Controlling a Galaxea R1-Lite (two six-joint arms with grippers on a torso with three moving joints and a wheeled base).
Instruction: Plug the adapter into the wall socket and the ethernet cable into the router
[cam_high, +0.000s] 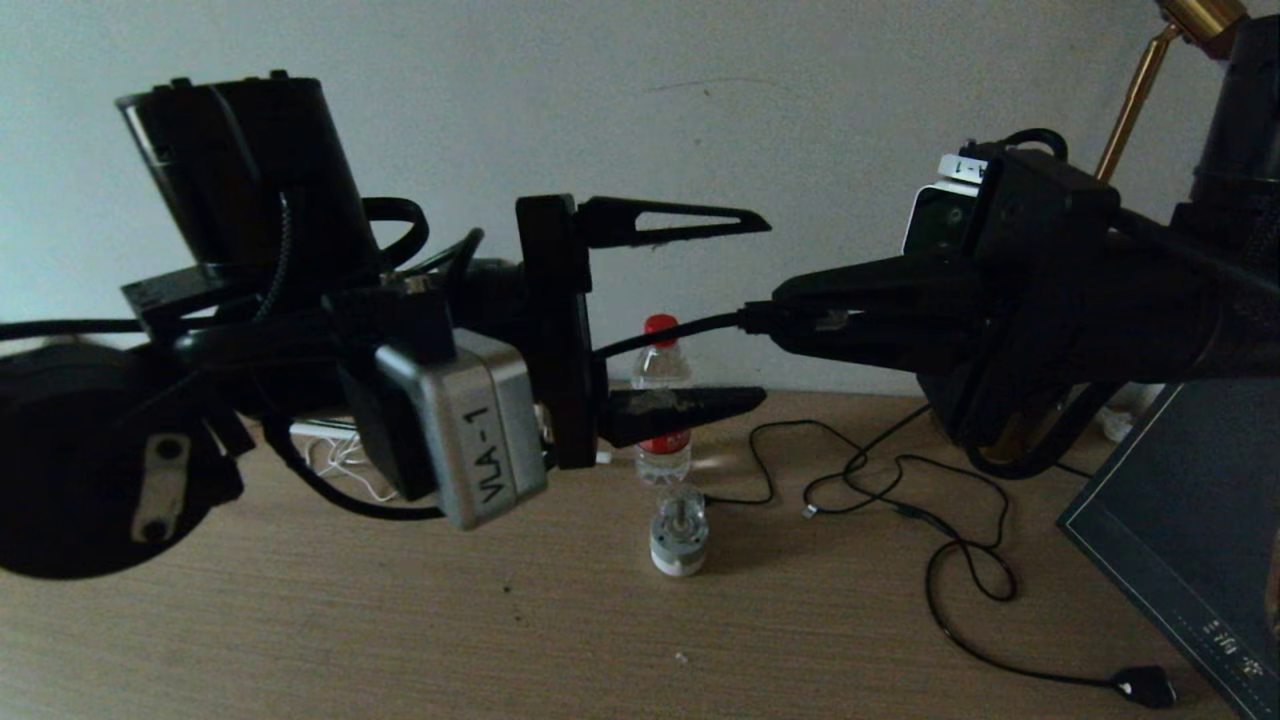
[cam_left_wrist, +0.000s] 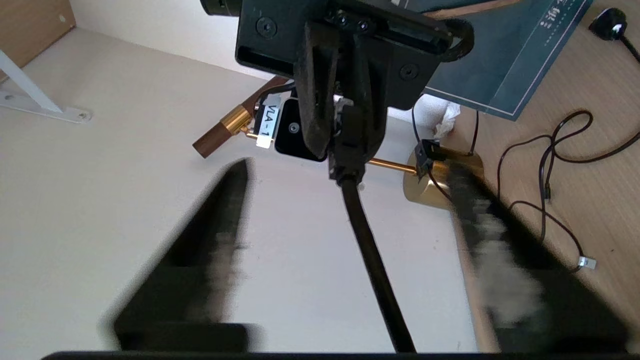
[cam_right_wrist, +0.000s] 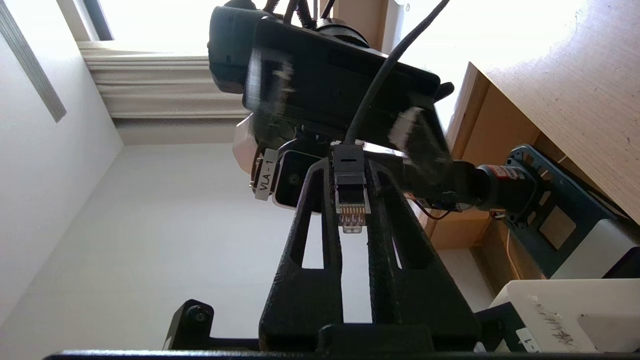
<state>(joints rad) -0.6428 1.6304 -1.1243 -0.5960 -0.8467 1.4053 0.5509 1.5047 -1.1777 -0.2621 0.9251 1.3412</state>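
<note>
My right gripper (cam_right_wrist: 352, 210) pinches the ethernet cable (cam_right_wrist: 350, 192) by its plug, whose long axis runs along my fingers. The cord leads out between my left gripper's (cam_high: 690, 310) spread, empty fingers just opposite.

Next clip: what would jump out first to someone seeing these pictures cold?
The two grippers meeting in mid-air above the wooden desk: the right gripper is shut on the ethernet cable, its clear-tipped plug clamped between the fingers. The left gripper faces it wide open, the cable running between its fingers. Below them on the desk stand a water bottle and a small motor.
</note>
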